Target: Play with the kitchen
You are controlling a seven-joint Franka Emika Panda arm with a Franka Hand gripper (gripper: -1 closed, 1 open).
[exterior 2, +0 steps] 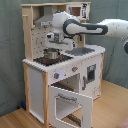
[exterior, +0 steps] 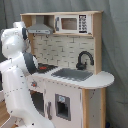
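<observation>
I see my end effector point(exterior 2: 52, 44) low over a silver pot point(exterior 2: 50, 52) on the stove point(exterior 2: 48, 60). I cannot tell if it grips. Under it, the kitchen point(exterior 2: 37, 80) has its oven door point(exterior 2: 70, 105) hanging open.

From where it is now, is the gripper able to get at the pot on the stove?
Probably yes. The gripper hangs right above the pot on the stove, nothing between them.
</observation>
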